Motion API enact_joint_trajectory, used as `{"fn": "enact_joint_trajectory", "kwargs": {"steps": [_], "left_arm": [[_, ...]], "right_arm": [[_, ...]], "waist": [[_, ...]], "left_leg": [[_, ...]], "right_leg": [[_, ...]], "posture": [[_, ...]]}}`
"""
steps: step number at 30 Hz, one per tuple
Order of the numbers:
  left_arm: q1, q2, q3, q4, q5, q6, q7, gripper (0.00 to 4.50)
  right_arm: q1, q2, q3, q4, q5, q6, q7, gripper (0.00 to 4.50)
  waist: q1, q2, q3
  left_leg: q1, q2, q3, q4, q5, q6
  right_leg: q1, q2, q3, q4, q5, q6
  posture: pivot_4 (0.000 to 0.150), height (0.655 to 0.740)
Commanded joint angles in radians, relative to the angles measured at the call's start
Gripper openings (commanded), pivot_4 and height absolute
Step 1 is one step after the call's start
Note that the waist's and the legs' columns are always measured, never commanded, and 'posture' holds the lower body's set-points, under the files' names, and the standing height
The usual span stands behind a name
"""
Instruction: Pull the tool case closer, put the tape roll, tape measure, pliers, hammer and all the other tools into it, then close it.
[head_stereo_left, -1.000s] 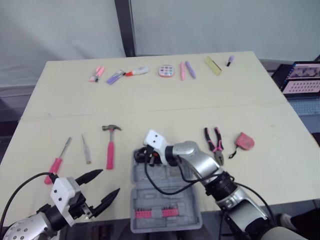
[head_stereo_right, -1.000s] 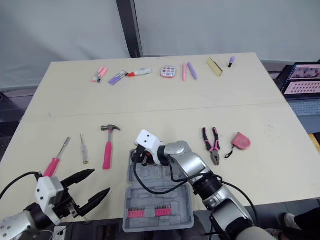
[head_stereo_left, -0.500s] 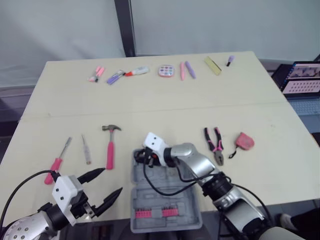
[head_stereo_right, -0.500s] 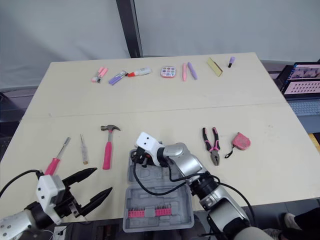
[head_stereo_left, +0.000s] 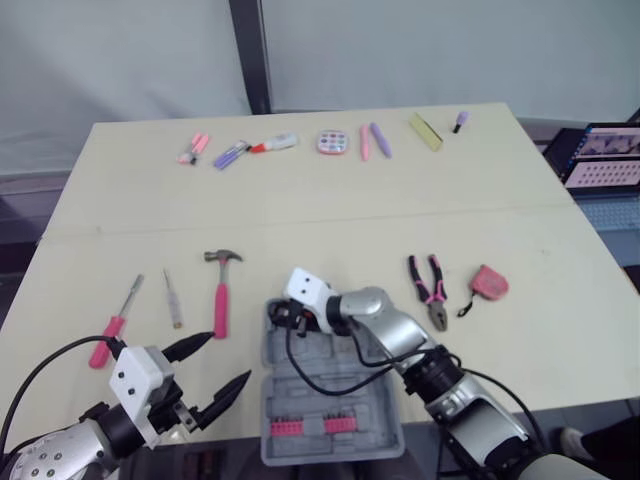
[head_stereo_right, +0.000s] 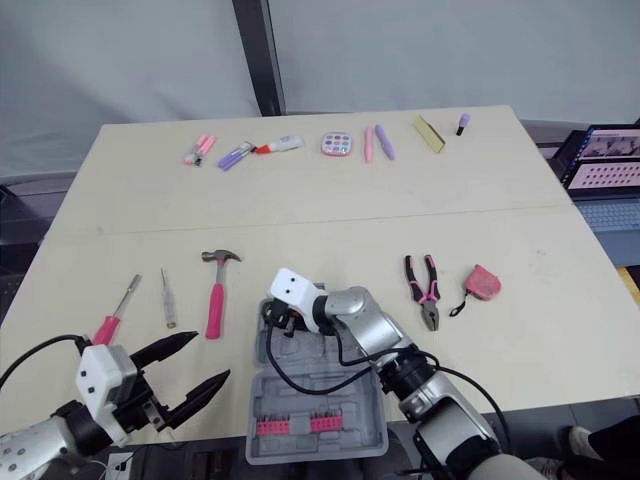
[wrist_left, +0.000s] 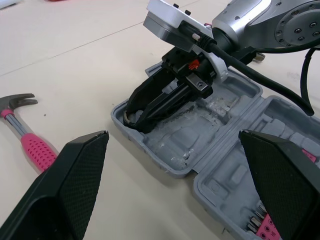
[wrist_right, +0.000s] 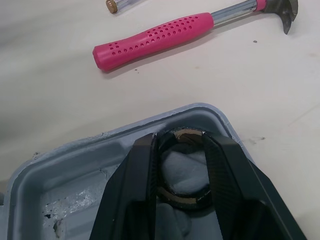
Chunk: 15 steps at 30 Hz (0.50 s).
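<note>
1. The open tool case (head_stereo_left: 340, 405) lies at the near edge of the surface (head_stereo_left: 300, 210), with a row of pink bits in its near half.
2. The right claw (wrist_right: 180, 136) reaches into the case's far left corner, its two black fingers clamped on the tape roll (wrist_right: 184, 199), one on each side.
3. The roll sits low in that corner pocket, close against the case wall.
4. The left claw (head_stereo_left: 225, 360) hovers with its fingers spread wide apart, holding nothing, just left of the case.
5. The hammer (head_stereo_left: 220, 295) lies on the surface left of the case.
6. The pliers (head_stereo_left: 428, 285) and the tape measure (head_stereo_left: 490, 283) lie to the case's right.
</note>
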Motion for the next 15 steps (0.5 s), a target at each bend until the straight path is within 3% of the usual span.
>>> {"fn": "enact_joint_trajectory", "kwargs": {"steps": [1, 15], "left_arm": [[0.006, 0.003, -0.001, -0.045, -0.016, -0.001, 0.005, 4.50], [0.003, -0.008, -0.017, -0.052, -0.030, 0.011, 0.009, 4.50]], "right_arm": [[0.022, -0.004, 0.028, 0.001, -0.029, 0.018, -0.002, 1.49], [0.027, 0.033, -0.083, -0.095, 0.092, 0.084, 0.021, 1.49]], "waist": [[0.000, 0.000, 0.000], [0.001, 0.000, 0.000]], "left_leg": [[0.000, 0.000, 0.000, 0.000, 0.000, 0.000], [0.000, 0.000, 0.000, 0.000, 0.000, 0.000]], "right_leg": [[0.000, 0.000, 0.000, 0.000, 0.000, 0.000], [0.000, 0.000, 0.000, 0.000, 0.000, 0.000]], "posture": [[0.150, 0.7400], [0.150, 0.7400]]}}
